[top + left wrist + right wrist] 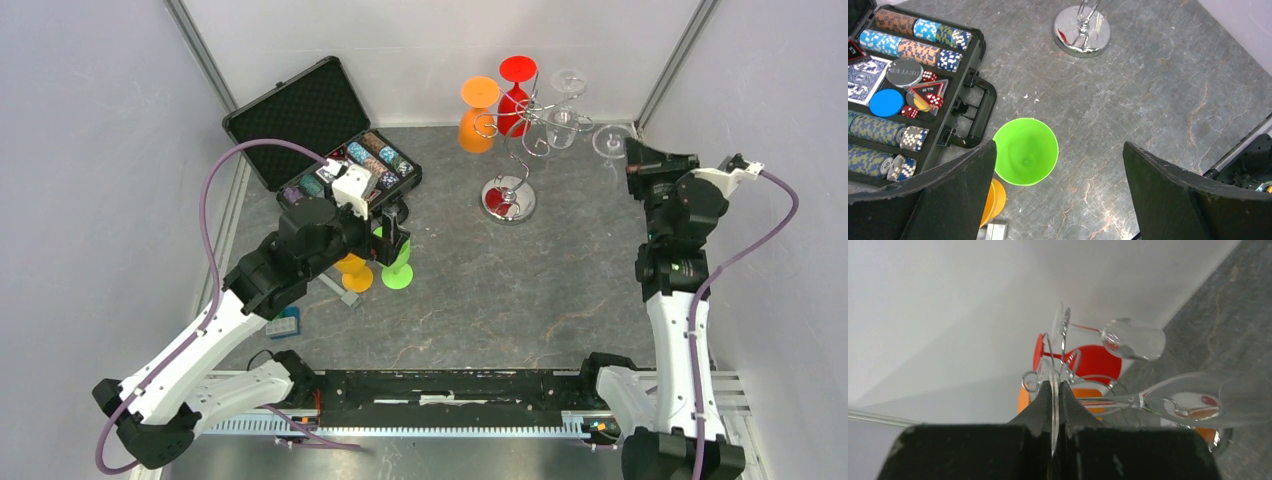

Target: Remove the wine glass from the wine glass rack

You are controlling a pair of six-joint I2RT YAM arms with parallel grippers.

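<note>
The wine glass rack is a chrome wire stand on a round shiny base at the back of the table; its base also shows in the left wrist view. An orange glass, a red glass and a clear glass hang upside down from its arms. My right gripper is shut on the foot rim of another clear wine glass, at the rack's right side. Whether that glass touches a rack arm I cannot tell. My left gripper is open, above a green glass.
An open black poker chip case lies at the back left, close to the left arm. A green glass and a yellow one stand on the table under the left gripper. A small blue item lies nearby. Walls close in at back and right.
</note>
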